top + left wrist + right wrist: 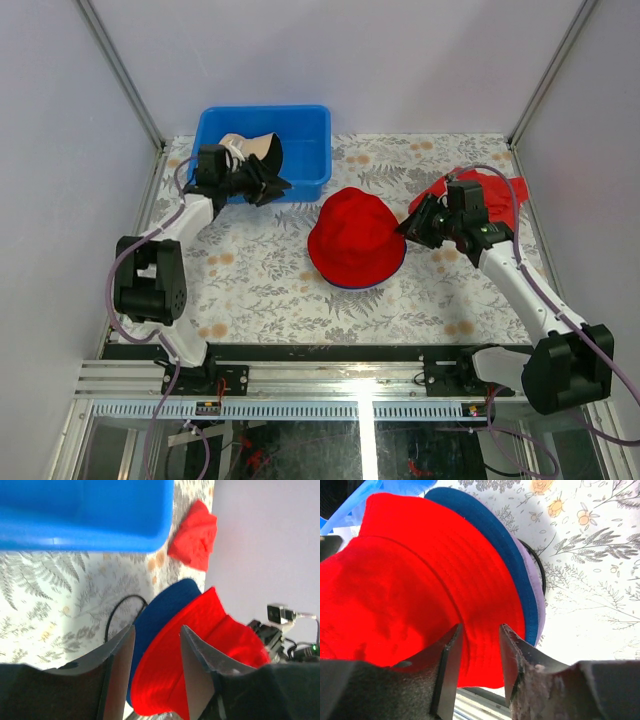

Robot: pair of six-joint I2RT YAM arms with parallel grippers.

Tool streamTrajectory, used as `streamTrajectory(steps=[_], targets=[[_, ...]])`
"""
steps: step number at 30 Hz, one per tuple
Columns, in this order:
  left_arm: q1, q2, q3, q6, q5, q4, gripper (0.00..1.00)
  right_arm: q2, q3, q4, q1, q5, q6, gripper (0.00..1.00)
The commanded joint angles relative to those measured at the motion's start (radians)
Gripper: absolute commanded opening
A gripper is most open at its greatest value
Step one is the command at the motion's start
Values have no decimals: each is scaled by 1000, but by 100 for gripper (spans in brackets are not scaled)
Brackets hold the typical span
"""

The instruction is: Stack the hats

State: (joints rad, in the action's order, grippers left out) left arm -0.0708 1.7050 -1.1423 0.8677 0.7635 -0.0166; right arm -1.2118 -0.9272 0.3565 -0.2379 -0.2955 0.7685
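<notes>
One hat lay apart from the stack: the beige fabric bucket hat with black lining (245, 148), inside the blue plastic bin (305, 188) at the far left. The left gripper (156, 630) hovered at the bin's near wall, its fingers part-way apart and empty, the hat just beyond them. This arm was clearly the nearer one to it. At centre, the red fabric bucket hat (355, 240) topped the pile. The right gripper (480, 630) sat at its right brim, fingers part-way apart, apparently pinching nothing. The right wrist view revealed the navy blue hat (520, 570) and the lavender hat (538, 587) beneath; overhead, the pile showed mostly red. Far right lay a flat red cloth (495, 195).
</notes>
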Motion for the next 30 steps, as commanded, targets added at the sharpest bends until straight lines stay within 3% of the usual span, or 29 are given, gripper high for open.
streamTrajectory(steps=[1,3,7,14,17,23,30], targets=[[38,-23,-221,-183,-186,294,44,51,-61,24,-8,64,-59,47],[57,9,-342,-238,-279,392,49,71,-59,21,-7,80,-70,56],[117,109,-564,-264,-383,506,53,94,-60,19,0,87,-101,65],[189,266,-711,-224,-414,541,54,108,-67,36,41,87,-143,68],[197,300,-701,-147,-413,526,55,113,-63,41,69,86,-142,68],[204,305,-585,44,-421,346,56,107,-71,59,106,109,-136,68],[214,374,-641,106,-475,324,56,133,-68,92,132,151,-144,68]])
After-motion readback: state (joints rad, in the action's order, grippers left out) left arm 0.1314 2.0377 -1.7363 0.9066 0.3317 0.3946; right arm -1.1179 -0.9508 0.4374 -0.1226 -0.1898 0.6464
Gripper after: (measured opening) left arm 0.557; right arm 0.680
